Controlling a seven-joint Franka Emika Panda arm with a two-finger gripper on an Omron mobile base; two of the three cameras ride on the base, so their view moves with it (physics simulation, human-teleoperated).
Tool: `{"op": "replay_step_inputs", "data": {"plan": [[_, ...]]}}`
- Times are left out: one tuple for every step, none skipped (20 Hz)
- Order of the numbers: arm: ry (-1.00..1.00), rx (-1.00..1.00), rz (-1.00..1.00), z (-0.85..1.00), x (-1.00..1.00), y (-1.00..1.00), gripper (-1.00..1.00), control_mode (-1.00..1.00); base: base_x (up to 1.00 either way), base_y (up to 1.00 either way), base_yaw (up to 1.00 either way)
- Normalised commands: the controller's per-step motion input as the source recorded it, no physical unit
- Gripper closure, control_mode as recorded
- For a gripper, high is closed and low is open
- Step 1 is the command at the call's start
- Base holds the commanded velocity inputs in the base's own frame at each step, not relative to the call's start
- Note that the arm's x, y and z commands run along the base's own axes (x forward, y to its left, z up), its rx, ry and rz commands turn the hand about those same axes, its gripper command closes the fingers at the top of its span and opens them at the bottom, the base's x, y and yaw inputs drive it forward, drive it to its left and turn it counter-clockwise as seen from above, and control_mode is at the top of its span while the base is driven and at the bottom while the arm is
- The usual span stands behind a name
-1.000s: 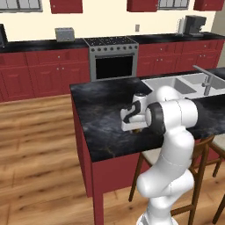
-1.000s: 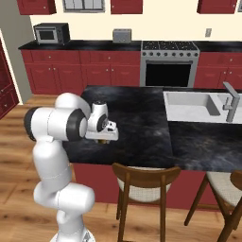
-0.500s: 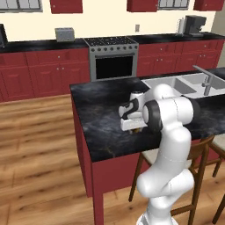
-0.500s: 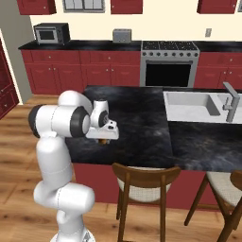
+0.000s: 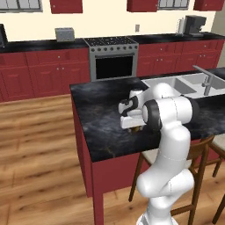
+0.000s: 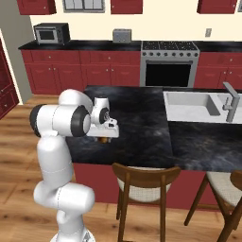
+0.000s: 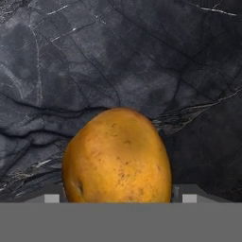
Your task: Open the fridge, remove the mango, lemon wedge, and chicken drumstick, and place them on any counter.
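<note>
The mango, an orange-yellow speckled fruit, lies on the counter, the glossy black marbled island top. My gripper points straight down over it and stands open, with a small gap between each fingertip and the fruit. From the base cameras, the gripper sits low over the near part of the counter. A sliver of the mango peeks out under the hand. The fridge, lemon wedge and chicken drumstick are out of view.
A steel sink with a tap is set in the island's far side. Wooden stools stand along the near edge. A stove and red cabinets line the back wall.
The jaws have spread wider, leaving the mango free between them. The hand has stayed at about the same spot over the counter.
</note>
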Motion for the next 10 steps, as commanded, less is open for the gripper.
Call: {"op": "replay_step_inputs", "data": {"plan": [[0.00,0.00,0.00,0.00,0.00,0.00,-1.00,-1.00,0.00,0.00,0.00],[-0.03,0.00,0.00,0.21,0.00,0.00,-1.00,-1.00,0.00,0.00,0.00],[-0.01,0.00,0.00,0.38,-0.09,0.00,-1.00,-1.00,0.00,0.00,0.00],[0.00,0.00,0.00,0.45,-0.15,0.00,-1.00,-1.00,0.00,0.00,0.00],[0.00,0.00,0.00,0.51,-0.19,0.00,-1.00,-1.00,0.00,0.00,0.00],[0.00,0.00,0.00,0.55,-0.16,0.00,-1.00,-1.00,0.00,0.00,0.00],[0.00,0.00,0.00,0.61,-0.11,0.00,-1.00,-1.00,0.00,0.00,0.00],[-0.01,0.00,0.00,0.71,-0.13,0.00,-1.00,-1.00,0.00,0.00,0.00],[-0.04,0.00,0.00,0.79,-0.11,0.00,-1.00,-1.00,0.00,0.00,0.00],[-0.07,0.00,0.00,0.91,-0.14,0.00,-1.00,-1.00,0.00,0.00,0.00]]}}
